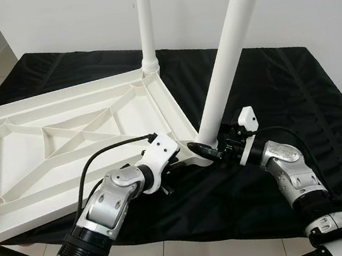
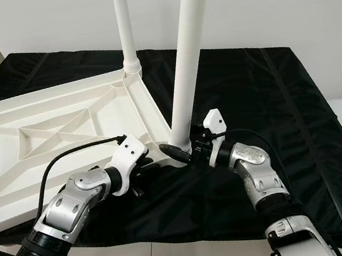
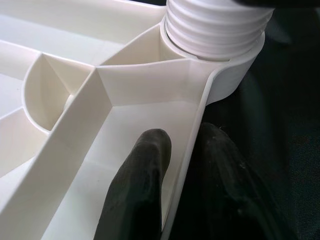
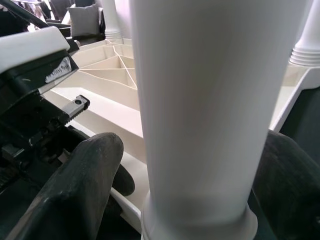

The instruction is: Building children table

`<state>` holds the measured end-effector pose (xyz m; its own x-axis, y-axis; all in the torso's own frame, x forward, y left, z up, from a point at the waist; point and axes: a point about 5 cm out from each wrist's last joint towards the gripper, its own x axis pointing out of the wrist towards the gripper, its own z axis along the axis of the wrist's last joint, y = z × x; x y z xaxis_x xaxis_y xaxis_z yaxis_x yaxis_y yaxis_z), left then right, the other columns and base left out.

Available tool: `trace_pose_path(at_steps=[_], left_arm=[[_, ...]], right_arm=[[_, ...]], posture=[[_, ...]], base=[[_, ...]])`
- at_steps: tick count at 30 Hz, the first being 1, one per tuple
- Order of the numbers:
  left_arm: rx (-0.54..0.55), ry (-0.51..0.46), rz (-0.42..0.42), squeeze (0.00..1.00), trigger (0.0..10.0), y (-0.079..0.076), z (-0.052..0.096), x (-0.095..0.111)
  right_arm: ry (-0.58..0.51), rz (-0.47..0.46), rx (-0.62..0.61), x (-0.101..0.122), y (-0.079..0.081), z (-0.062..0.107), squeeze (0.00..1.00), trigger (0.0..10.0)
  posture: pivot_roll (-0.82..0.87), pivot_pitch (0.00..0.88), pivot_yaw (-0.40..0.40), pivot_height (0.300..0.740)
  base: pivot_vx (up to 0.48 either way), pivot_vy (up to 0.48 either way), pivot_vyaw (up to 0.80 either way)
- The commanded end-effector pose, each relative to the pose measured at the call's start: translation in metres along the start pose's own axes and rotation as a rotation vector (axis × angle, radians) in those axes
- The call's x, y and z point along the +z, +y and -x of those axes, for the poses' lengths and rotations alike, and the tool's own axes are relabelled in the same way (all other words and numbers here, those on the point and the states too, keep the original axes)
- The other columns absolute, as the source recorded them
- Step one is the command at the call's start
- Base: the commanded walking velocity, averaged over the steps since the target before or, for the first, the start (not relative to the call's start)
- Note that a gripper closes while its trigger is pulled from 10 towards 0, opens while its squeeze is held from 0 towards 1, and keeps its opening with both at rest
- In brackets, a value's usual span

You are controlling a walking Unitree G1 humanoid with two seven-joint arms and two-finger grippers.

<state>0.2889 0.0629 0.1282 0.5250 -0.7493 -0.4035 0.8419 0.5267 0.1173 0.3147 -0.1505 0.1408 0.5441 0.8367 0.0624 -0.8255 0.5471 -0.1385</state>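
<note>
Two silver metal arms with ribbed black joint collars. Each ends in a white wrist housing behind its claw: left claw [image 1: 178, 159], right claw [image 1: 207, 150] (long black fingers). A black cable loops behind the left claw.

Both silver arms are reaching forward, elbows bent. The left gripper [image 3: 175, 165] is pinching a thin white edge between its fingers [image 3: 145, 170]; the right gripper [image 1: 207, 150] is open around a white pole's base.
</note>
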Motion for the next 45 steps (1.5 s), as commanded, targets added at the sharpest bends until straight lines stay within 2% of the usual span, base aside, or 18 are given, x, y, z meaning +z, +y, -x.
trace_pose_path(at_steps=[1, 2, 3, 4, 8, 9, 21, 22, 24, 25, 26, 28, 29, 37, 38, 39, 40, 45], left_arm=[[-0.06, -0.022, -0.026, 0.0, 10.0, -0.0041, -0.0013, 0.009], [-0.06, -0.022, -0.026, 0.0, 10.0, -0.0041, -0.0013, 0.009], [-0.061, -0.022, -0.026, 0.0, 10.0, -0.0042, -0.0013, 0.0091], [-0.061, -0.022, -0.026, 0.0, 10.0, -0.0043, -0.0011, 0.0091], [-0.061, -0.021, -0.026, 0.0, 10.0, -0.0045, -0.0009, 0.009], [-0.061, -0.021, -0.025, 0.0, 10.0, -0.0046, -0.0008, 0.009], [-0.062, -0.02, -0.026, 0.0, 10.0, -0.0051, -0.0007, 0.0086], [-0.062, -0.02, -0.026, 0.0, 10.0, -0.005, -0.0008, 0.0089], [-0.063, -0.021, -0.026, 0.0, 10.0, -0.005, -0.0009, 0.0091], [-0.063, -0.021, -0.026, 0.0, 10.0, -0.005, -0.0009, 0.0091], [-0.063, -0.021, -0.027, 0.0, 10.0, -0.005, -0.001, 0.0093], [-0.064, -0.021, -0.028, 0.0, 10.0, -0.005, -0.001, 0.0093], [-0.064, -0.021, -0.029, 0.0, 10.0, -0.005, -0.001, 0.0093], [-0.063, -0.022, -0.029, 0.0, 10.0, -0.0045, -0.0011, 0.0098], [-0.063, -0.023, -0.029, 0.0, 10.0, -0.0046, -0.0013, 0.01], [-0.063, -0.023, -0.029, 0.0, 10.0, -0.0046, -0.0013, 0.01], [-0.064, -0.024, -0.028, 0.0, 10.0, -0.005, -0.0017, 0.0102], [-0.064, -0.025, -0.027, 0.0, 10.0, -0.0054, -0.0019, 0.0103]], right_arm=[[0.013, 0.02, 0.012, 0.0009, -0.0028, -0.0004, 0.0, 6.3], [0.013, 0.02, 0.012, 0.0009, -0.0028, -0.0004, 0.0, 6.3], [0.011, 0.022, 0.012, 0.0011, -0.0034, -0.0012, 0.0, 5.0], [0.008, 0.024, 0.014, 0.0013, -0.004, -0.0021, 0.0, 4.5], [0.005, 0.029, 0.012, 0.0016, -0.0048, -0.0029, 0.0, 4.7], [0.002, 0.031, 0.011, 0.0018, -0.0054, -0.0037, 0.0, 10.0], [-0.014, 0.04, 0.018, 0.0047, -0.0067, -0.0054, 0.0, 10.0], [-0.016, 0.041, 0.022, 0.0052, -0.0067, -0.0054, 0.0, 4.6], [-0.02, 0.044, 0.029, 0.0055, -0.0064, -0.0056, 0.0, 3.7], [-0.02, 0.044, 0.029, 0.0055, -0.0064, -0.0056, 0.0, 3.7], [-0.023, 0.043, 0.04, 0.0059, -0.0057, -0.0056, 0.0, 0.0], [-0.021, 0.047, 0.043, 0.0059, -0.0055, -0.0059, 0.0, 0.0], [-0.018, 0.053, 0.047, 0.0059, -0.005, -0.0067, 0.0, 10.0], [-0.02, 0.056, 0.055, 0.0058, -0.0039, -0.0075, 0.0, 10.0], [-0.022, 0.052, 0.058, 0.0056, -0.0034, -0.0075, 0.0, 0.0], [-0.022, 0.052, 0.058, 0.0056, -0.0034, -0.0075, 0.0, 0.0], [-0.021, 0.053, 0.049, 0.0051, -0.0026, -0.0075, 0.0, 10.0], [-0.021, 0.051, 0.028, 0.0048, -0.0019, -0.0071, 0.0, 10.0]], posture=[[0.03, 0.023, -0.016, 0.74], [0.03, 0.023, -0.016, 0.74], [0.03, 0.024, -0.015, 0.74], [0.04, 0.024, -0.015, 0.74], [0.04, 0.024, -0.015, 0.74], [0.04, 0.025, -0.015, 0.74], [0.03, 0.023, -0.015, 0.74], [0.03, 0.023, -0.015, 0.74], [0.03, 0.022, -0.014, 0.74], [0.03, 0.022, -0.014, 0.74], [0.03, 0.021, -0.014, 0.74], [0.03, 0.02, -0.014, 0.74], [0.03, 0.017, -0.014, 0.74], [0.03, 0.016, -0.015, 0.74], [0.03, 0.016, -0.016, 0.74], [0.03, 0.016, -0.016, 0.74], [0.03, 0.017, -0.018, 0.74], [0.03, 0.016, -0.02, 0.74]], base=[[0.0, 0.0, 0.0], [0.0, 0.0, 0.0], [0.0, 0.0, 0.0], [0.0, 0.0, 0.0], [0.0, 0.0, 0.0], [0.0, 0.0, 0.0], [0.0, 0.0, 0.0], [0.0, 0.0, 0.0], [0.0, 0.0, 0.0], [0.0, 0.0, 0.0], [0.0, 0.0, 0.0], [0.0, 0.0, 0.0], [0.0, 0.0, 0.0], [0.0, 0.0, 0.0], [0.0, 0.0, 0.0], [0.0, 0.0, 0.0], [0.0, 0.0, 0.0], [0.0, 0.0, 0.0]])
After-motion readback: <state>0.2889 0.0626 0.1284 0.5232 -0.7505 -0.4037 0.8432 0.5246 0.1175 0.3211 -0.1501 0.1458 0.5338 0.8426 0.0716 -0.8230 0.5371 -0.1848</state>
